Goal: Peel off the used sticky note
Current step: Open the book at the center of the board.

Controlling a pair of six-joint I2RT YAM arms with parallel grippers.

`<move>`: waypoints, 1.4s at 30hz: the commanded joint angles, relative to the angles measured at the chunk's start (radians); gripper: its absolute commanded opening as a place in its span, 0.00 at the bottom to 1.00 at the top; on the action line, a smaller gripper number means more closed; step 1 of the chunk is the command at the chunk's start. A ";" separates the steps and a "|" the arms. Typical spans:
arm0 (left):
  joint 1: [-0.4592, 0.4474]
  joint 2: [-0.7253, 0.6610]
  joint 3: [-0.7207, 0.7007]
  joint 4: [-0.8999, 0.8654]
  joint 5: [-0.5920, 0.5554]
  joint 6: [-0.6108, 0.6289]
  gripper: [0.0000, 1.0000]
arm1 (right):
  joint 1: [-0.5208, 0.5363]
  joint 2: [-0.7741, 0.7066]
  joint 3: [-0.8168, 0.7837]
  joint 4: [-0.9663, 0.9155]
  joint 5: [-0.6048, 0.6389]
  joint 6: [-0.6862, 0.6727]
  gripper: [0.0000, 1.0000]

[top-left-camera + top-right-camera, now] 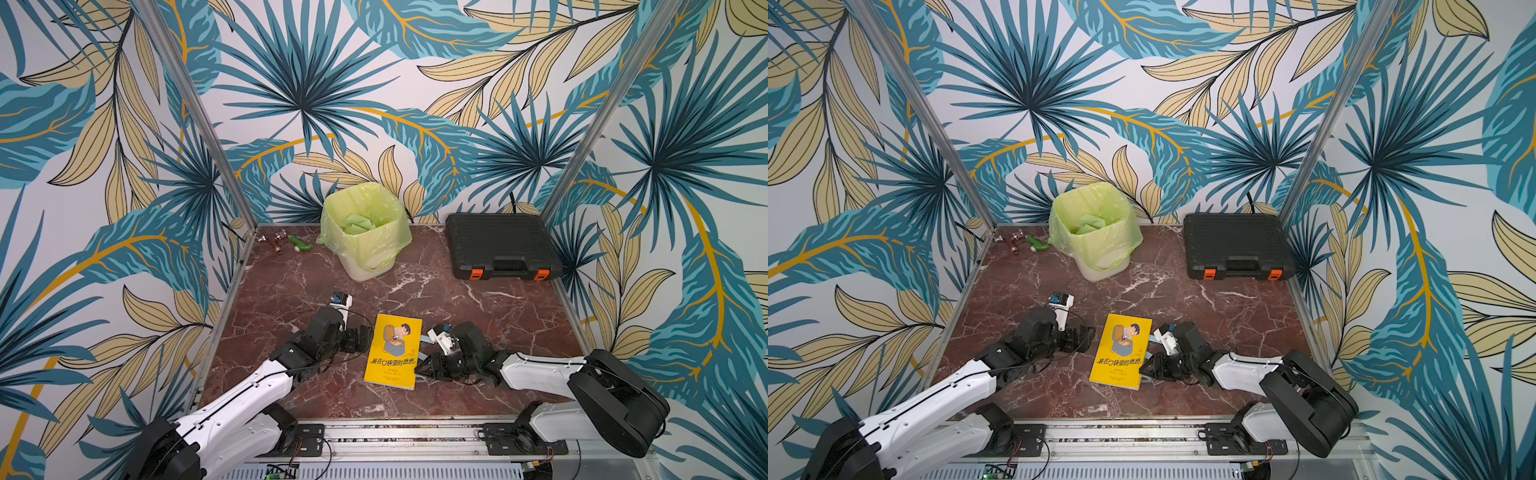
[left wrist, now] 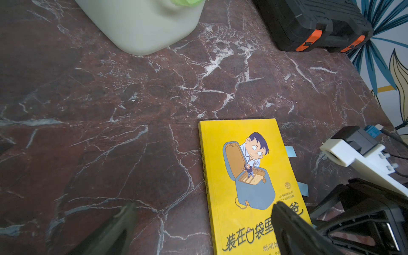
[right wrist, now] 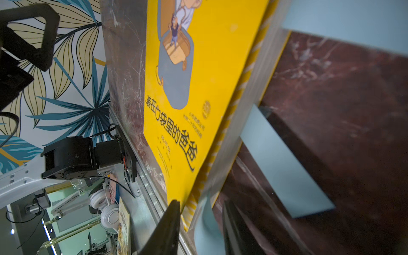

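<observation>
A yellow book lies flat on the marble table. Light blue sticky notes poke out of its right page edge. My right gripper is low at the book's near right corner. Its jaws stand apart, with the nearest blue sticky note curling between them. My left gripper is open wide over the book's spine edge, with one finger above the cover and the other above the table.
A white bin with a green liner holding green paper stands at the back centre. A black tool case sits at the back right. Small pipe fittings lie in the back left corner. Patterned walls close three sides.
</observation>
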 commanded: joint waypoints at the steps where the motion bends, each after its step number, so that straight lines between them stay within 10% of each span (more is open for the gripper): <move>1: -0.003 0.003 0.010 -0.012 -0.015 0.015 1.00 | 0.005 0.016 -0.021 0.022 -0.024 -0.006 0.30; 17: -0.003 0.008 0.059 -0.052 0.023 0.011 1.00 | 0.004 -0.007 0.013 -0.026 -0.017 -0.051 0.00; 42: -0.046 -0.204 0.065 -0.298 0.216 -0.045 1.00 | 0.033 0.161 0.400 -0.104 -0.144 -0.164 0.00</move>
